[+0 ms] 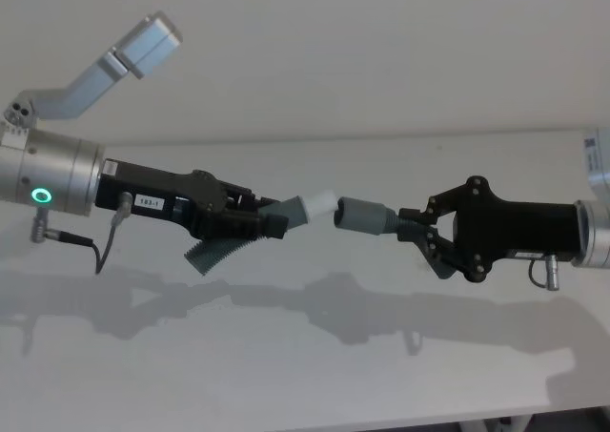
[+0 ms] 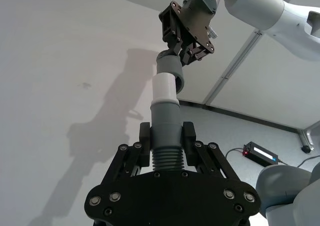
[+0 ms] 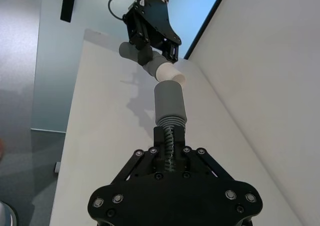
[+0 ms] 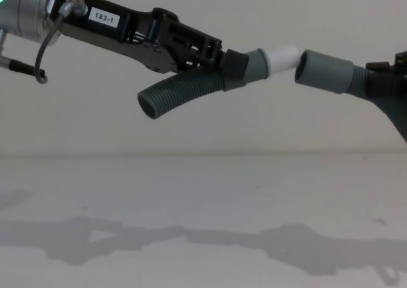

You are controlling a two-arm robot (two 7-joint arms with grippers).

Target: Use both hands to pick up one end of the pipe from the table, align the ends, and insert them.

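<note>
Both pipe pieces hang in the air above the white table (image 1: 286, 365). My left gripper (image 1: 259, 220), on the arm with the "183-1" label, is shut on the ribbed piece (image 4: 181, 91) just behind its grey collar. That piece's white plug tip (image 1: 320, 203) points right. My right gripper (image 1: 426, 230) is shut on the ribbed neck of the other piece, whose grey socket collar (image 1: 362, 215) faces the tip. The tip (image 4: 284, 56) and the socket mouth (image 4: 323, 70) stand nearly in line, a small gap apart. The left wrist view shows the tip (image 2: 165, 89) close below the socket (image 2: 172, 69).
A silver bracket (image 1: 124, 60) sticks up behind the left arm at the far left. The table's front edge runs along the bottom of the head view. An off-white wall (image 4: 191, 135) stands behind the table. Shadows of both arms lie on the tabletop.
</note>
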